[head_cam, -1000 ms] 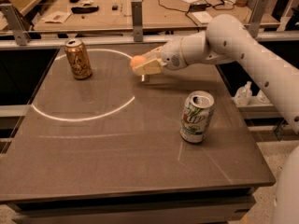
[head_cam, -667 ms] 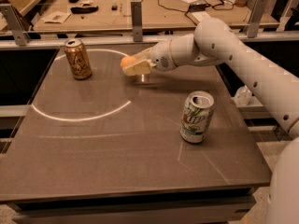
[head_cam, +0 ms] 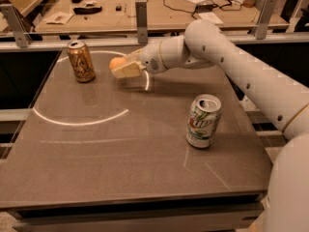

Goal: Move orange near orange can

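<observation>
Arm swung left, tool (head_cam: 123, 68) seemingly gripping orange (head_cam: 116, 62) near orange can (head_cam: 81, 62).

My gripper (head_cam: 126, 67), near the orange can (head_cam: 80, 61), hid the right half of the orange (head_cam: 115, 62) it gripped. My arm (head_cam: 251, 81) ran off the right edge; the far bench's (head_cam: 159, 14) clutter was too small to tell.

Pincer (head_cam: 119, 67) holding orange (head_cam: 115, 62) right of orange can (head_cam: 81, 62); 7UP can (head_cam: 203, 121) front-right on table (head_cam: 120, 173).
</observation>
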`<state>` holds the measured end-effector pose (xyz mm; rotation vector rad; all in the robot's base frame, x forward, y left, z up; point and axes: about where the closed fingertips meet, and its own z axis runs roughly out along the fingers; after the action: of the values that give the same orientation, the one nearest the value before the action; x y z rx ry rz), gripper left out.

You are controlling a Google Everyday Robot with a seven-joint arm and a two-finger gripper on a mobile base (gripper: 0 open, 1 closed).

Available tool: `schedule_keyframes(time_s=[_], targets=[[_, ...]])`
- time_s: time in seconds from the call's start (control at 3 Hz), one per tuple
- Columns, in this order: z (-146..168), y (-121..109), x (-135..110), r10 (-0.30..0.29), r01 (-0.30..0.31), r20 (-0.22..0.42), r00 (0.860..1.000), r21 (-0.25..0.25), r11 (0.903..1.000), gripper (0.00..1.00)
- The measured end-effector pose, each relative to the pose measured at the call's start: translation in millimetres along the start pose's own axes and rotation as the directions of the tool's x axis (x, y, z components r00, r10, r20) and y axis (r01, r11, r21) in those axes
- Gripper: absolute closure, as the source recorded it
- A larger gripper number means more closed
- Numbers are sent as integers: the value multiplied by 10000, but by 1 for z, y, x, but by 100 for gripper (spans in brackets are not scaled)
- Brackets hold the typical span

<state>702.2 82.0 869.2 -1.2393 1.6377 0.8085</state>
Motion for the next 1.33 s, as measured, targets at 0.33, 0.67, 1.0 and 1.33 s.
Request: schedule_keyframes(time_s=[0.33, 0.67, 1.0, 1.33], targets=[[18, 13, -10, -192, 194, 44, 9998, -381, 9991, 100], [30, 25, -15, -282, 285, 61, 9996, -757, 9967, 100], [39, 30, -15, -305, 309, 55, 9995, -919, 9953, 100], [53, 37, -14, -300, 305, 59, 9995, -1164, 9927, 100]])
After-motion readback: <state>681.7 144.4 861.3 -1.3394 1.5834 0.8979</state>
